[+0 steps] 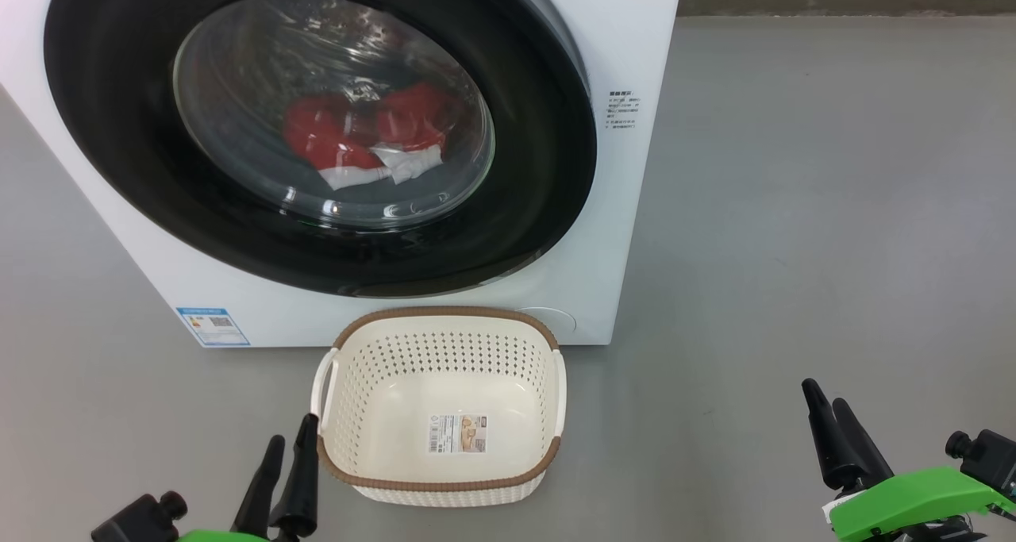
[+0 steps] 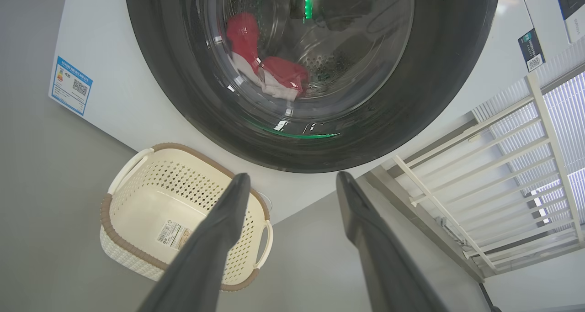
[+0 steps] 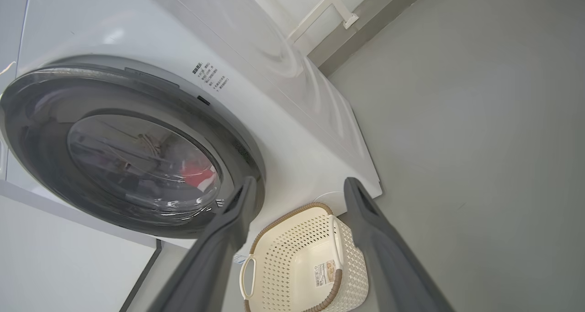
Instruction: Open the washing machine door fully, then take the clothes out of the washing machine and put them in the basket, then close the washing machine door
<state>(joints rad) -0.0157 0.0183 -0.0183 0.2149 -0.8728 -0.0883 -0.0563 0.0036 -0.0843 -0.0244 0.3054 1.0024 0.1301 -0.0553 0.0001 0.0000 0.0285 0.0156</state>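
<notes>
The white washing machine (image 1: 635, 42) stands ahead on the floor. Its round black-rimmed door (image 1: 119, 153) lies over the opening, and its right edge seems to stand slightly off the front. Behind the glass, red clothes (image 1: 333, 133) with white bands lie in the drum, and the left wrist view shows the same clothes (image 2: 283, 72). The cream basket (image 1: 444, 316) with its brown rim sits empty in front of the machine. My left gripper (image 1: 291, 432) is open just left of the basket. Far to the right, over bare floor, my right gripper (image 1: 824, 394) is open too.
Grey floor (image 1: 833, 209) stretches to the right of the machine. A dark wall base strip (image 1: 841, 1) runs along the back. A white barred frame (image 2: 480, 166) stands beside the machine in the left wrist view.
</notes>
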